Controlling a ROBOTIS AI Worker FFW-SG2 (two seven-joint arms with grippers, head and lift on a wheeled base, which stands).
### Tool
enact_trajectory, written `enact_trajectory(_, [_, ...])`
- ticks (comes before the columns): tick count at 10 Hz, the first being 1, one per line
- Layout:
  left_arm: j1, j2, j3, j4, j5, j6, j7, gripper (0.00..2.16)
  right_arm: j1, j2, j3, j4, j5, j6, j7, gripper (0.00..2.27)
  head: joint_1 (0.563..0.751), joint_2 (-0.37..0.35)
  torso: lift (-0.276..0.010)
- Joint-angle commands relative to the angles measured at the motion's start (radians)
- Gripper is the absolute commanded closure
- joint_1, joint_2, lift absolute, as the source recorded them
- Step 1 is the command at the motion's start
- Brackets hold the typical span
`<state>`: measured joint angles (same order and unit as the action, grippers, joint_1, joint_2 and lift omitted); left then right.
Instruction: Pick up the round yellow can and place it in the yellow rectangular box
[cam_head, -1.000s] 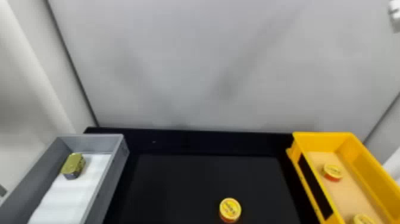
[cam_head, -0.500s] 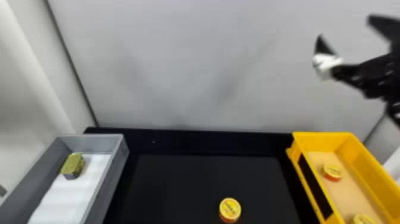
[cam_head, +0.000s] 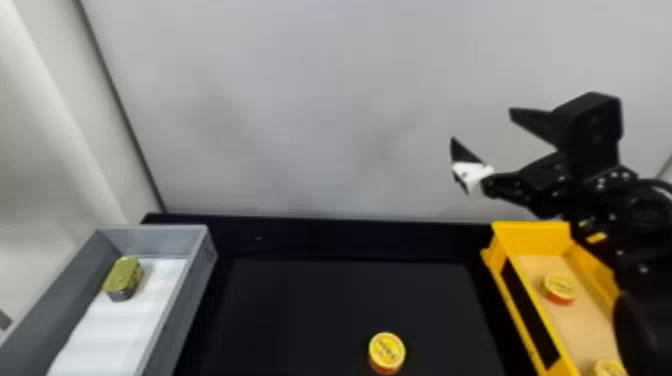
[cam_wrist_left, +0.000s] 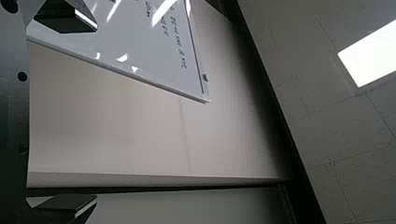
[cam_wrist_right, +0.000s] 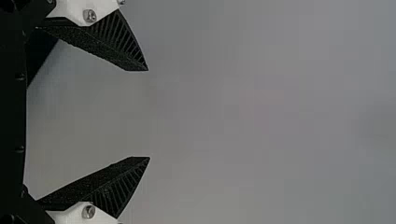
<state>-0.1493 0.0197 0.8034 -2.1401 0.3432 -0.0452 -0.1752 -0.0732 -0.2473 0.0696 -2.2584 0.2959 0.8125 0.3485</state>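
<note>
R gripper (cam_head: 485, 129) has just swung in: only a white bit at the upper R edge 1.0 s ago, now well into the R side of the frame, over the far end of the yellow rectangular box (cam_head: 530, 235). It's wide open, nothing betw. its fingers. Round yellow can (cam_head: 387, 352) hasn't moved: bottom of frame, just R of centre, on the black surface (cam_head: 300, 310). So the pick is prob. at approach stage; the arm needs to come down & toward the bottom centre next. L gripper (cam_wrist_left: 96, 113) is open & empty too.

Materials: can is a short drum, yellow top, red side, prob. metal, tho too blurry to be sure. Box looks like smooth moulded plastic w/ a tan flat floor. R gripper's wedge-shaped fingers are grainy black inside, ribbed at the sides, w/ white mounts.
</note>
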Motion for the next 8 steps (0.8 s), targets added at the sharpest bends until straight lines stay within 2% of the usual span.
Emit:
enact_trajectory(1, [-0.004,0.012,-0.007,0.005,-0.006,0.005,0.000,0.01,0.026,-0.040,0.010,0.013,-0.049,0.025,0.106,0.11,0.629,0.012,-0.055])
enact_trajectory(2, [-0.006,0.017,-0.010,0.006,-0.007,0.007,0.003,0.01,0.049,-0.064,0.016,0.053,-0.083,-0.002,0.135,0.11,0.629,0.012,-0.055])
enact_trajectory(3, [-0.006,0.023,-0.005,0.006,-0.006,0.010,0.003,0.01,0.069,-0.092,0.012,0.141,-0.110,-0.094,0.196,0.11,0.629,0.012,-0.055])
enact_trajectory(4, [-0.012,0.031,-0.008,0.011,-0.007,0.015,0.003,0.01,0.096,-0.102,-0.002,0.207,-0.113,-0.153,0.267,0.12,0.629,0.012,-0.055])
enact_trajectory(6, [-0.015,0.051,-0.002,0.014,-0.001,0.019,0.005,0.01,0.167,-0.124,-0.004,0.214,-0.112,-0.160,0.305,0.12,0.629,0.012,-0.055])
enact_trajectory(8, [-0.013,0.062,-0.002,0.014,0.002,0.021,0.006,0.01,0.204,-0.162,0.006,0.224,-0.106,-0.149,0.330,0.12,0.629,0.012,-0.055])
